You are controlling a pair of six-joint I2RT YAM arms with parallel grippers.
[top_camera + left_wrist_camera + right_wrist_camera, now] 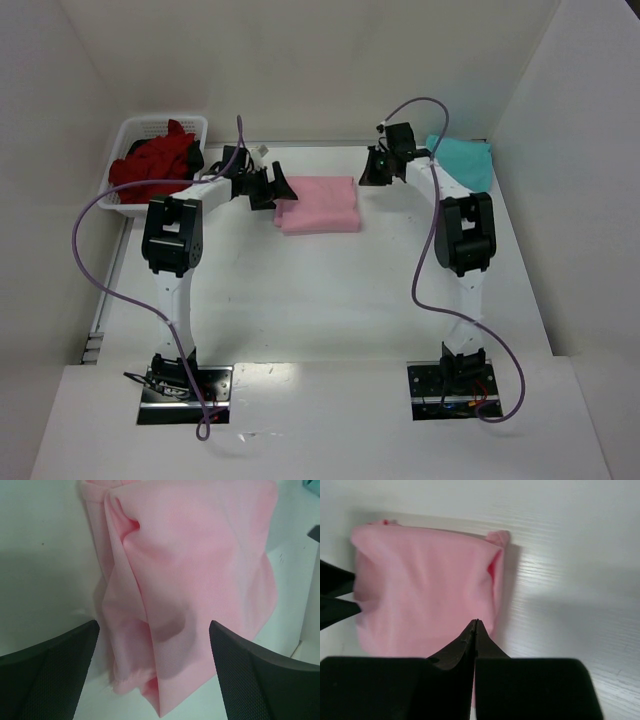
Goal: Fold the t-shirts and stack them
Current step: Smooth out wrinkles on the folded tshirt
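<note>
A light pink t-shirt (320, 203) lies folded into a rectangle at the middle back of the table. My left gripper (270, 190) stands open at its left edge, and in the left wrist view the shirt's folded layers (190, 580) lie between and beyond the spread fingers (55, 675). My right gripper (377, 172) hovers shut and empty off the shirt's right end; its closed tips (476, 622) show above the pink cloth (425, 595). A teal t-shirt (465, 160) lies at the back right. Dark red t-shirts (155, 165) fill the basket.
The white lattice basket (140, 128) stands at the back left corner. White walls close the table in at the back and on both sides. Purple cables (90, 260) loop off both arms.
</note>
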